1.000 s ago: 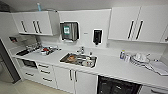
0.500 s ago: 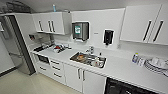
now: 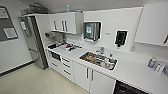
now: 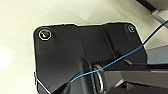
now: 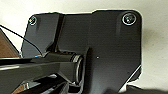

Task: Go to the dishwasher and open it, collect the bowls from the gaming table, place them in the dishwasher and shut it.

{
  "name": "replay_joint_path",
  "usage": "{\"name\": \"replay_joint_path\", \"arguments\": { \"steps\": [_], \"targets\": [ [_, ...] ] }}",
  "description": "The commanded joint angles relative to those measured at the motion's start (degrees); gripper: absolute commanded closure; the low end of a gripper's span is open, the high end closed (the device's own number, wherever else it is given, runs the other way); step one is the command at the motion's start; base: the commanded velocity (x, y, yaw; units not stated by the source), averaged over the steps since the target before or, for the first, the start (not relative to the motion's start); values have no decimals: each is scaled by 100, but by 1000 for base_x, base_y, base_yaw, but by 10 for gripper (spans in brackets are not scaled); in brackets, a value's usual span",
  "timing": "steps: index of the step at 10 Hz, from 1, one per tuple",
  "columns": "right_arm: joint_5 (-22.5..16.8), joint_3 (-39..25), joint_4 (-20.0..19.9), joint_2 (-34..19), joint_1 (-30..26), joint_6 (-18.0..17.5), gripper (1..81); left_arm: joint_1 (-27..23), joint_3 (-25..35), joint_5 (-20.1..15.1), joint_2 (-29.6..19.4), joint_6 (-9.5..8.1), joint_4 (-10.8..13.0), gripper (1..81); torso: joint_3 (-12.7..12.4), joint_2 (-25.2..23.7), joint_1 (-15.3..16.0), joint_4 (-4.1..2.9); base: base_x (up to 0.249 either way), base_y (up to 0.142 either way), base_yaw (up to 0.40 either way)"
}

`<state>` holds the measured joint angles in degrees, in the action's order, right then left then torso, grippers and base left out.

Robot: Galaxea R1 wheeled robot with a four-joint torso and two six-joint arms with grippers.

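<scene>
1. A small kitchen is seen from high up in the head view. A long white counter (image 3: 130,72) runs along the back wall.
2. A shiny metal sink (image 3: 98,60) is set into the counter, and dishes are piled inside it. A silver tap (image 3: 101,50) stands just behind the sink.
3. White lower cabinet doors with bar handles (image 3: 87,76) are seen under the sink. White drawers (image 3: 65,66) are beside them.
4. A dark opening (image 3: 126,88) is seen under the counter at the lower right edge of the picture. This may be the dishwasher, but it cannot be told for sure.
5. A grey paper towel box (image 3: 91,31) and a black soap box (image 3: 121,38) are fixed to the wall. White upper cupboards (image 3: 65,22) hang next to them.
6. A tall silver fridge (image 3: 33,42) stands at the left end of the counter.
7. A clear bottle with a blue label (image 3: 151,62) stands on the counter at the right.
8. Compared with the earlier pictures, the whole kitchen has slid to the right. The camera has been turned; the things were not moved. More of the left wall and the pale floor (image 3: 32,82) is now seen.
9. The pale floor is also seen behind the robot's dark plates in the wrist views. It cannot be told if the jaws are spread or pressed together.
</scene>
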<state>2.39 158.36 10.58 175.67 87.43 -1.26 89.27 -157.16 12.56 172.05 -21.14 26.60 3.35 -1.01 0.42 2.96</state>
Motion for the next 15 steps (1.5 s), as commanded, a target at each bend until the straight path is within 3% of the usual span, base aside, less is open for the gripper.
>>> {"name": "replay_joint_path", "arguments": {
  "steps": [1, 10, 15],
  "targets": [
    [-300, -34, -47, -3, -274, 90, 10, -256, 1, -245, -21, 22, 38, 10, 0, 0, 0, 0, 0, 0, 316],
    [-309, -34, -74, 15, -248, 117, 10, -256, 1, -280, 6, 31, 82, 10, 0, 0, 0, 0, 0, 0, 317],
    [-309, -60, -74, 15, -256, 117, 10, -256, 1, -289, 14, 128, 73, 10, 0, 0, 0, 0, 0, 0, 317]
  ]
}}
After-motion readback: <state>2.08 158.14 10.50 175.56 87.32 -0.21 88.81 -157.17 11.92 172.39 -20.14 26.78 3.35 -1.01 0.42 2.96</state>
